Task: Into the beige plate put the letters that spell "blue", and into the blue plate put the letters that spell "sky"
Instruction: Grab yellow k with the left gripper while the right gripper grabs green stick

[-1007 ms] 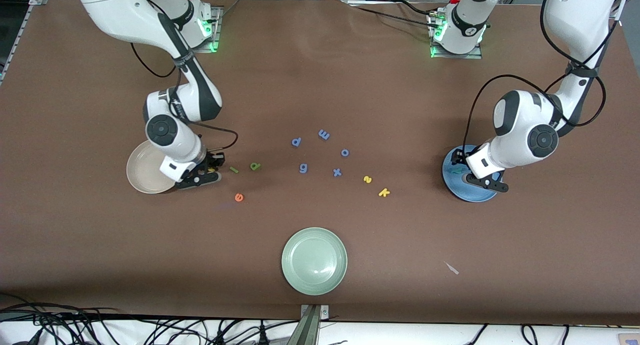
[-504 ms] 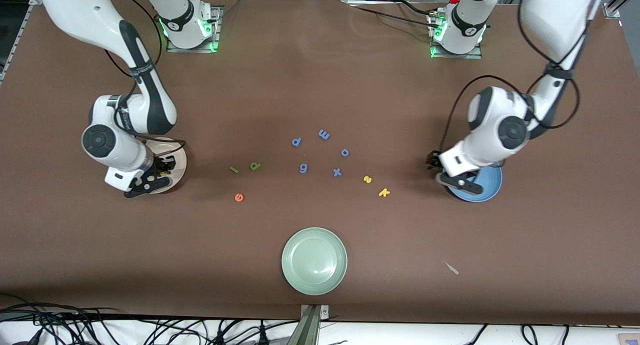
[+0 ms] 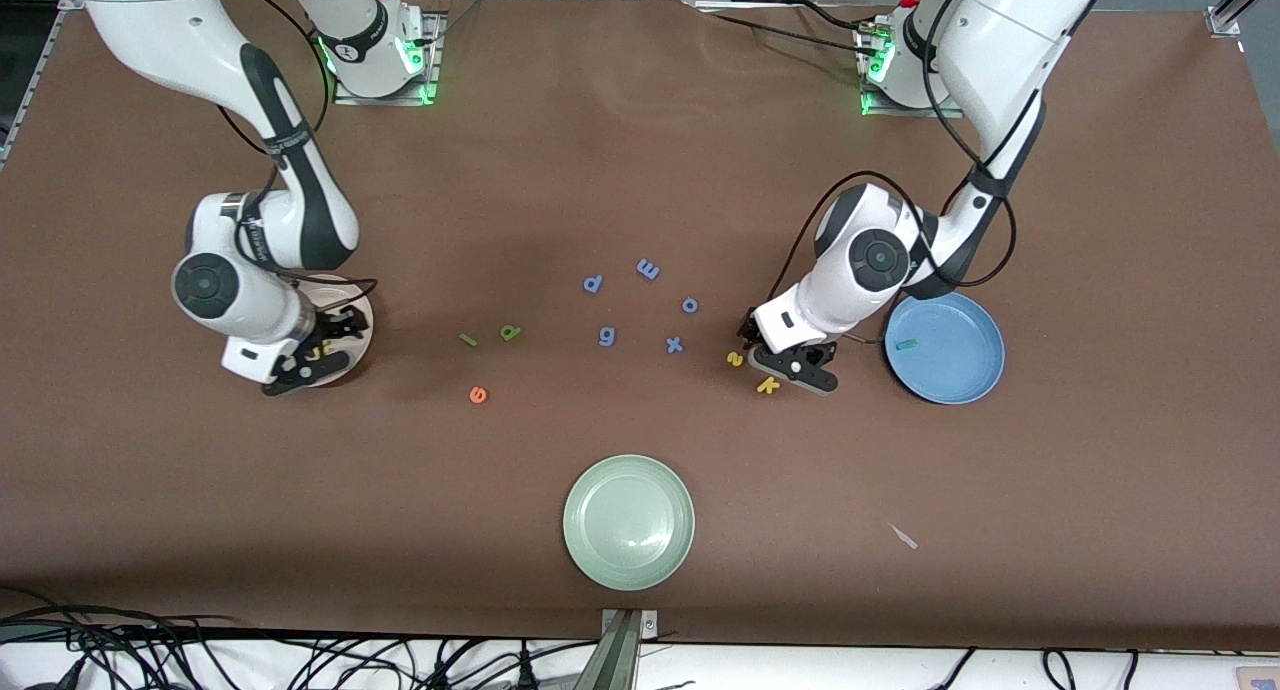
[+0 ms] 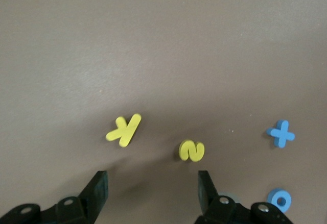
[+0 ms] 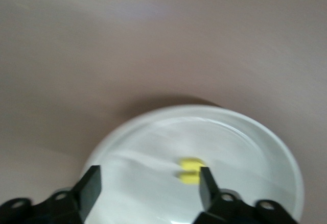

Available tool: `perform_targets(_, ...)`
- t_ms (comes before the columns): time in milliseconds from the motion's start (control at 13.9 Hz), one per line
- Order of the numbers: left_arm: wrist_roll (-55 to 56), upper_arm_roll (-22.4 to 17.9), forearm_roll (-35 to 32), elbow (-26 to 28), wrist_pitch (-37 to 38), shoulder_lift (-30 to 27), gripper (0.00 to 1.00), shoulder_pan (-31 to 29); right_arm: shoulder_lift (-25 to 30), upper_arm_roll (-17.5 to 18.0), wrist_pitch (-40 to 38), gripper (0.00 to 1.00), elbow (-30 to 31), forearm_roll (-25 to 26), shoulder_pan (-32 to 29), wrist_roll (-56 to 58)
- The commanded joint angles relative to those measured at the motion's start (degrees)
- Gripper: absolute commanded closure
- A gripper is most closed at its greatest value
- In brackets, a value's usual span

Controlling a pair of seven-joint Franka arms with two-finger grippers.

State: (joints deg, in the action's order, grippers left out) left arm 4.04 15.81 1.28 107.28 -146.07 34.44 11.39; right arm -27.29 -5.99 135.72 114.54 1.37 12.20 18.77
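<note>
The beige plate point(image 3: 358, 322) lies at the right arm's end of the table, and the yellow u point(image 3: 320, 350) rests in it. My right gripper point(image 3: 308, 356) hangs open over that plate point(image 5: 153, 142), with the u point(image 5: 191, 171) lying loose below its fingers. The blue plate point(image 3: 945, 348) holds the teal y point(image 3: 906, 345). My left gripper point(image 3: 790, 362) is open and empty just above the yellow s point(image 3: 735, 358) and yellow k point(image 3: 767, 384). The left wrist view shows the k point(image 4: 124, 129) and s point(image 4: 191, 151) beside each other. The green l point(image 3: 468, 339), green b point(image 3: 511, 332) and orange e point(image 3: 478, 394) lie on the table.
Several all-blue letters point(image 3: 607, 336) are scattered mid-table, among them a plus point(image 4: 280, 133) and an o point(image 4: 281, 199) close to the s. A pale green plate point(image 3: 628, 522) sits near the table's front edge. A small scrap point(image 3: 904, 537) lies beside it toward the left arm's end.
My right gripper moved from beside the l to over the beige plate and opened, leaving the u in it. My left gripper moved from the blue plate to over the s and k.
</note>
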Motion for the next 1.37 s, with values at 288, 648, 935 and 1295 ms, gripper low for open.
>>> perform_targets(288, -0.96, -3.68, 0.04, -7.35, -1.76, 6.6, 0.3, 2.41, 0.14, 9.76, -0.37, 0.0, -1.59, -0.75, 0.46, -1.98)
perform_targets(648, -0.96, -3.77, -0.05, -6.91, -3.69, 8.1, 0.28, 2.94, -0.74, 12.06, 2.16, 0.0, -1.51, -0.05, 2.03, -1.02)
perform_targets(935, -2.1, -3.94, -2.33, -6.91, -3.88, 8.62, 0.69, 2.94, -3.46, 12.06, 7.18, 0.0, -1.42, 0.39, 3.54, -0.93)
perform_targets(1295, -2.1, -4.12, -5.06, -6.82, -3.88, 8.28, 1.0, 2.76, -5.66, 12.06, 9.64, 0.06, -1.33, 3.03, 3.8, -0.84)
